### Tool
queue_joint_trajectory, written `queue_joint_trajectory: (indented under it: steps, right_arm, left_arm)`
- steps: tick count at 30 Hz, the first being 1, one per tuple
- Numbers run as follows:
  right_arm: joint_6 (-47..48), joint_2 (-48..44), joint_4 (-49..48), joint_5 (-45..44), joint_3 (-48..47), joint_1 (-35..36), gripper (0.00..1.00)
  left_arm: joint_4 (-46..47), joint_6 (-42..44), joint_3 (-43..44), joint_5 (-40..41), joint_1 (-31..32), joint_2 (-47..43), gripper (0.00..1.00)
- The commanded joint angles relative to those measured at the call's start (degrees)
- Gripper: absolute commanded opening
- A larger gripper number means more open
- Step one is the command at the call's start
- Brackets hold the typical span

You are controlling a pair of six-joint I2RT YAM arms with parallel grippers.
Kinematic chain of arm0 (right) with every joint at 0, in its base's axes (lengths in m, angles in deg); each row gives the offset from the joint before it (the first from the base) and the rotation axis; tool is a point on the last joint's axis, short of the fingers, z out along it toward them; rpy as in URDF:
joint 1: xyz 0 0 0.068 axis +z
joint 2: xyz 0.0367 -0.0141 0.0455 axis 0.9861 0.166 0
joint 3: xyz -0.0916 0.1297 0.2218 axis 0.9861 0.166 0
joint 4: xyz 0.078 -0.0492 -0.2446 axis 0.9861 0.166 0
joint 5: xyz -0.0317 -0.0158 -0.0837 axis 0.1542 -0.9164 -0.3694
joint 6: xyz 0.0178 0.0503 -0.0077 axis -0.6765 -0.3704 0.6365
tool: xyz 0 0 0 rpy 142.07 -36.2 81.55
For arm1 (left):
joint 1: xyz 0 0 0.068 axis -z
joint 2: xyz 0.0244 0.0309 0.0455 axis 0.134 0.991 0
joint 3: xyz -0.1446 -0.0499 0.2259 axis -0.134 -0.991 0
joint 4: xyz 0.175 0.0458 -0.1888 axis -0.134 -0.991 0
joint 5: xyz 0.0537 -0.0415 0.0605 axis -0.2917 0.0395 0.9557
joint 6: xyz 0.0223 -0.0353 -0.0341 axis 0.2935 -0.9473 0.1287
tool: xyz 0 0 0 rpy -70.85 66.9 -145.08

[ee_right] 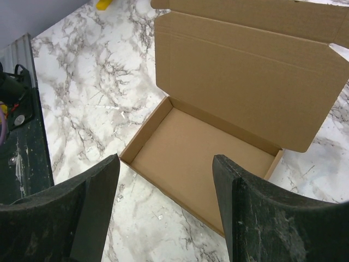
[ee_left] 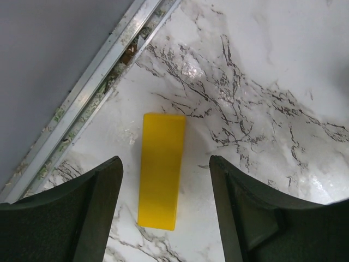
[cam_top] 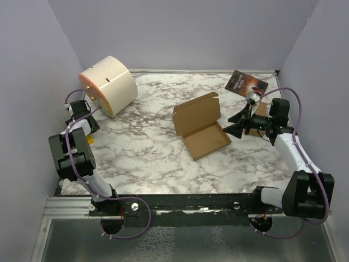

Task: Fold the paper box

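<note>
The paper box (cam_top: 200,125) sat near the middle of the tabletop (cam_top: 147,153), tray made, lid standing up, so I think the lid needed shutting. The right claw (ee_right: 164,159) was open just beside it, ready to help. The left claw (ee_left: 164,161) hung open over a yellow block (ee_left: 161,185) by the left edge.

White arms (cam_top: 289,148) carry black joints and purple cables (cam_top: 299,98)

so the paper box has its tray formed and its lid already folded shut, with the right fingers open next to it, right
No, the lid of the paper box is not shut: it stands open behind the formed tray, as the right wrist view shows. The right fingers are open next to it.
</note>
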Motion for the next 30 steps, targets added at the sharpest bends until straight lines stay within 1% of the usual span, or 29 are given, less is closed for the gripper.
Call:
queue_joint_trajectory:
  steps: [1,11,12,15,16,20,25,26,28,30]
  right_arm:
    - [0.20,0.36,-2.54,2.32,0.52,-0.87,0.69]
    - [-0.30,-0.42,-2.36,3.09,0.17,-1.99,0.69]
    - [-0.33,-0.50,-2.36,3.14,0.11,-2.15,0.69]
    - [-0.49,-0.81,-2.37,3.39,0.15,-2.54,0.69]
    - [-0.58,-0.94,-2.36,3.52,0.11,-2.63,0.69]
    - [-0.72,-1.25,-2.45,3.76,0.11,-3.05,0.69]
    - [-1.18,-1.60,-2.60,4.62,0.13,-3.42,0.69]
    - [-1.32,-1.68,-2.69,4.82,0.12,-3.51,0.69]
    - [-1.77,-1.90,-3.07,5.11,0.28,-3.69,0.69]
    - [-2.54,-2.15,-3.72,5.48,0.65,-3.79,0.69]
  left_arm:
    - [1.78,-1.76,-0.55,-3.04,-0.57,1.01,0.66]
    - [1.01,-5.90,-2.32,-6.41,-1.78,3.16,0.59]
    - [1.13,-6.34,-2.48,-7.10,-1.87,3.21,0.56]
    - [1.44,-7.41,-3.20,-9.28,-1.98,2.80,0.38]
    - [1.56,-7.77,-3.45,-9.79,-1.99,2.65,0.30]
    - [1.48,-9.09,-4.52,-11.71,-1.99,0.98,0.11]
    - [2.78,-11.91,-7.75,-18.13,-1.99,-6.28,0.08]
    - [3.43,-12.63,-8.88,-20.86,-1.99,-7.88,0.07]
    - [4.26,-14.46,-11.16,-24.48,-1.99,-10.88,0.01]
    - [4.97,-15.79,-13.25,-29.02,-1.98,-13.19,0.00]
